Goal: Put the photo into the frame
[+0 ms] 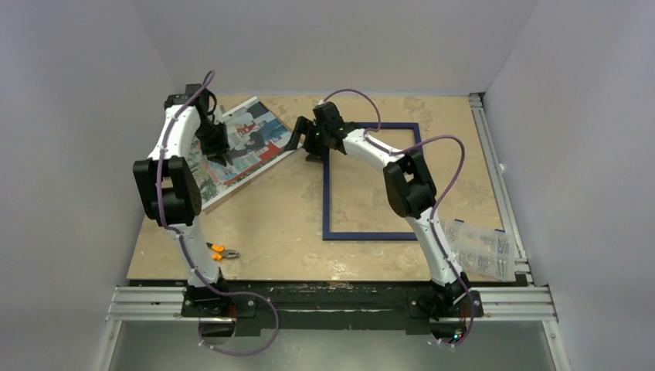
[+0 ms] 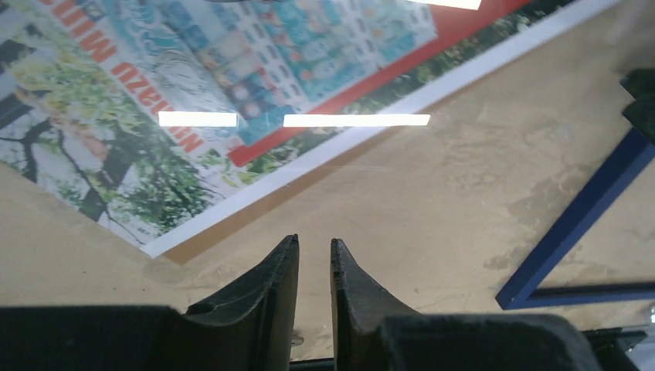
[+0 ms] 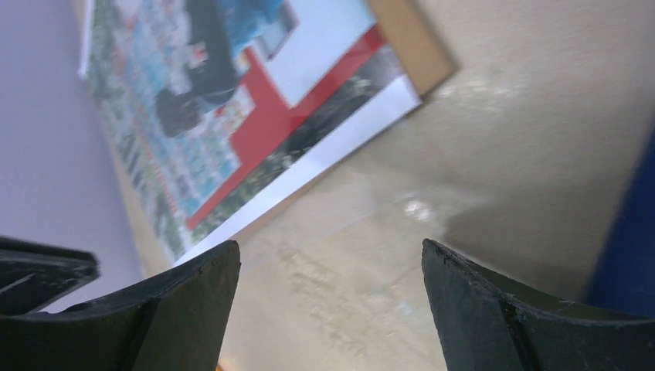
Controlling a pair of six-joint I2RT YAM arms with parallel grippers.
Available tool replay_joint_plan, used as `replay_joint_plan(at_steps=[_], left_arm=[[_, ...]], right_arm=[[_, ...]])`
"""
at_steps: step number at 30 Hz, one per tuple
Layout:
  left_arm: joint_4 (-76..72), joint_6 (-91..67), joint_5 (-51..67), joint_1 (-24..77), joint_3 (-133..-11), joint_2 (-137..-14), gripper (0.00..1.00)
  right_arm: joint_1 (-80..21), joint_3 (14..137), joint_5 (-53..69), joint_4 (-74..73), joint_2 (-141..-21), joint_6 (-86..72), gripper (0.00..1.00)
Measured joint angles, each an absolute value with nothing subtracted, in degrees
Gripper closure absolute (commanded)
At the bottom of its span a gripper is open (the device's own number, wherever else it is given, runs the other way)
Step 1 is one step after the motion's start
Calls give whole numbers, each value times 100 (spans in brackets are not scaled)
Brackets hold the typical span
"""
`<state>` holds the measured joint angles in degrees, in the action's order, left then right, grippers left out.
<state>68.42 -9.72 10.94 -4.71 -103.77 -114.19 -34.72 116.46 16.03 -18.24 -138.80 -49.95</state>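
Observation:
The photo (image 1: 251, 139) lies flat at the back left of the table, askew, on a plain brown board whose edge shows beside it (image 2: 255, 209). Its red, blue and green print fills the top of the left wrist view (image 2: 232, 77). The dark blue frame (image 1: 326, 193) lies flat in the middle right, with bare table inside it. My left gripper (image 1: 220, 160) hovers over the photo, its jaws a narrow gap apart with nothing between them (image 2: 315, 246). My right gripper (image 1: 295, 143) stands wide open and empty (image 3: 330, 251) over the table between the photo's right corner (image 3: 232, 116) and the frame's rail (image 3: 629, 232).
Orange-handled pliers (image 1: 222, 251) lie near the front left by the left arm's base. A clear plastic box (image 1: 483, 247) sits at the front right edge. Grey walls close in the table on the left, back and right.

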Motion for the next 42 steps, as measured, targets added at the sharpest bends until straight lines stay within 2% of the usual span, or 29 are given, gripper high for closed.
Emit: replay_joint_plan(at_steps=[8, 14, 21, 33, 42], left_arm=[[6825, -1201, 408, -572, -10643, -12228, 80], [7102, -1175, -43, -508, -10855, -13004, 81], [7437, -1090, -661, -388, -11163, -13251, 84], [7599, -978, -1190, -43, -11273, -13395, 86], [7599, -937, -1229, -43, -11273, -13395, 86]], right_arm=[[-3260, 11863, 1194, -2220, -14055, -4781, 14], [-3201, 12460, 1122, -2311, -14414, -4661, 14], [-3201, 12849, 1194, -2196, -14698, -4624, 15], [-3175, 12945, 1868, -1542, -14962, -4875, 15], [-3109, 12226, 2742, -432, -14888, -5481, 16]])
